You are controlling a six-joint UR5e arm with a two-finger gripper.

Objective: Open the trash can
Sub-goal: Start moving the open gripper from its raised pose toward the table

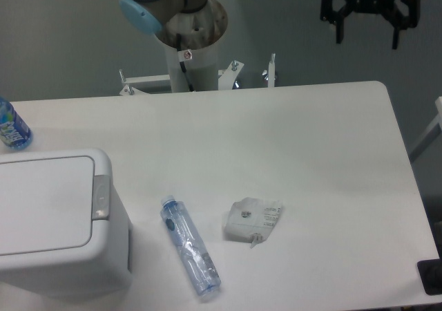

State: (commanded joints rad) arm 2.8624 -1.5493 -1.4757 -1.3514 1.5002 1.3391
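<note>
White plastic fills the near-left corner of the table (276, 117): the trash can (48, 221) sits there with its flat lid down, and the small grey push-button (101, 197) on its right rim faces the open middle of the table — the side I would judge easiest to come at from above. My gripper (368, 29) hangs high at the far right, well apart from the can, its fingers spread and holding nothing, so the press is not yet begun. Counting what lies about: one trash can, one empty clear bottle (190, 247) lying on its side just beside the can, one crumpled clear packet (253, 220) near it, and one blue-labelled bottle (12, 124) at the far left edge — upright, as far as I can tell.
</note>
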